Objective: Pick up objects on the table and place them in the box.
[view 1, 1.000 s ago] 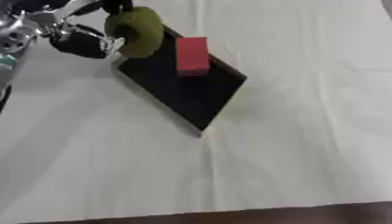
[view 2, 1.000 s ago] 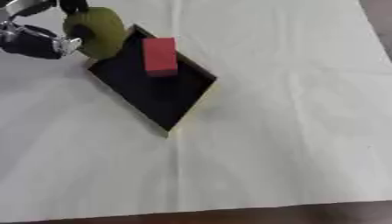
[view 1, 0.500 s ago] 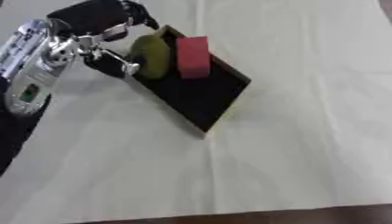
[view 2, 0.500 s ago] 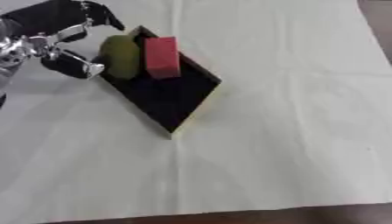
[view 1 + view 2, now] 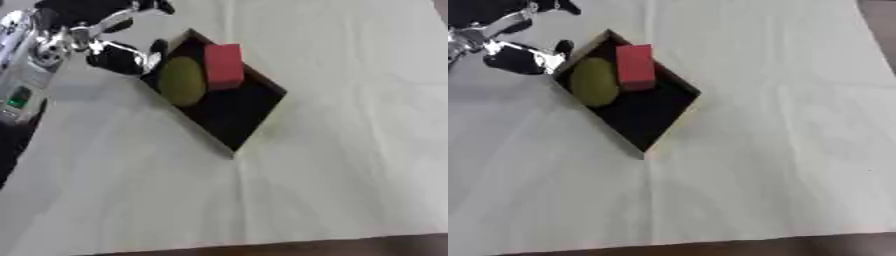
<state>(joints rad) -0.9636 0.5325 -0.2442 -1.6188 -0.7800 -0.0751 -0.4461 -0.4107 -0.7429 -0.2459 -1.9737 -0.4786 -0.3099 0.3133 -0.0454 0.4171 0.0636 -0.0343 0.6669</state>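
A: Near corner of the box (image 5: 229, 142) is bare; what lies farther in?

B: Olive-green rounded object (image 5: 182, 81) along the box's left wall, red block (image 5: 223, 65) just beside it toward the far corner. Block looks light, rigid, flat-sided: take its long faces. The green one probably needs a wrap round its middle.

A: Hand?

B: Left hand (image 5: 118, 55) beside the box's far-left edge, fingers spread, holding nothing.

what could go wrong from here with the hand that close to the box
The left robot hand sits right beside the box at its far-left wall, so pulling away carelessly might nudge or turn the box. The green object lies against the near-left wall, next to the red block, and a bump could roll it.
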